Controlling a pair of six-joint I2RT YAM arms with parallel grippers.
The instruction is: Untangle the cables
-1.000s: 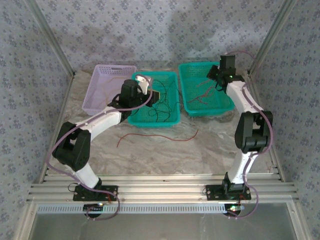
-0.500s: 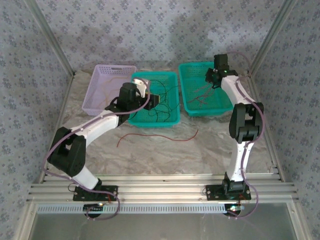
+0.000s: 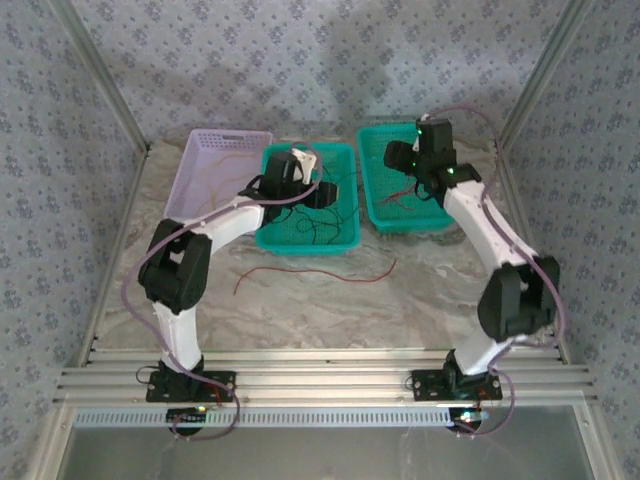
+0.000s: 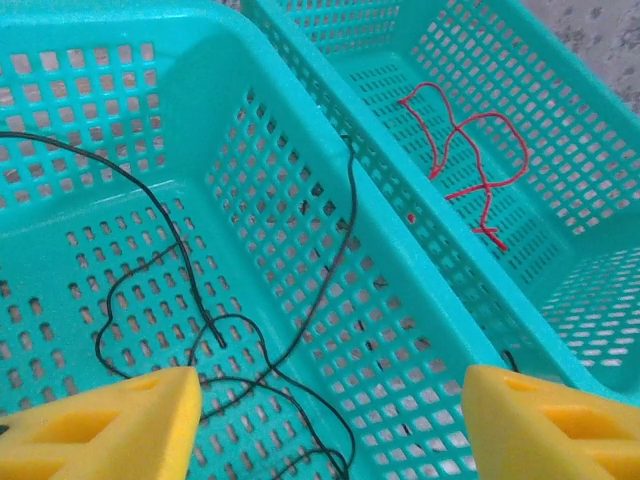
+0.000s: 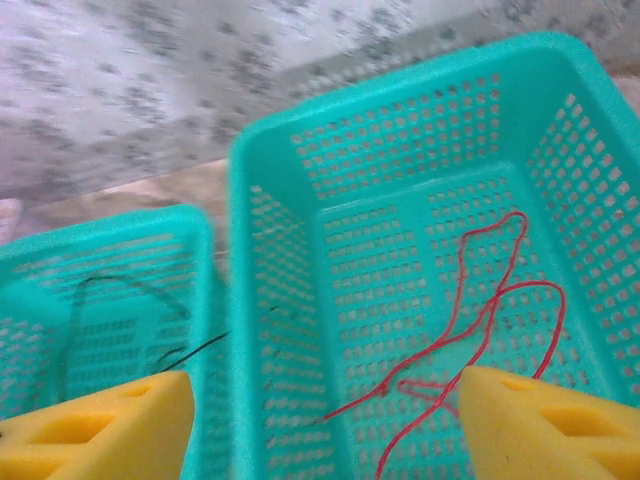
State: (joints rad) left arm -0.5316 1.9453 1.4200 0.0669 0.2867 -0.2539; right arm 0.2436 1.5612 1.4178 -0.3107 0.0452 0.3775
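Thin black cables (image 3: 318,215) lie looped in the middle teal basket (image 3: 305,245), and they cross part of its floor in the left wrist view (image 4: 215,330). Red cables (image 3: 405,195) lie in the right teal basket (image 3: 420,224), also seen from both wrists (image 4: 470,180) (image 5: 500,290). One dark red cable (image 3: 320,272) lies loose on the table in front of the baskets. My left gripper (image 3: 322,193) (image 4: 330,430) hovers open over the middle basket's right side, holding nothing. My right gripper (image 3: 400,156) (image 5: 325,430) hangs open above the right basket's left wall, holding nothing.
A pale purple basket (image 3: 200,190) stands left of the middle teal one, touching it. The two teal baskets sit close together at the back of the marbled table (image 3: 300,310). Patterned walls and metal posts (image 3: 100,90) close in the sides.
The left arm has stretched out, carrying its gripper a little right over the middle basket. The right gripper has swung left and forward from the right basket's back corner to its left wall.
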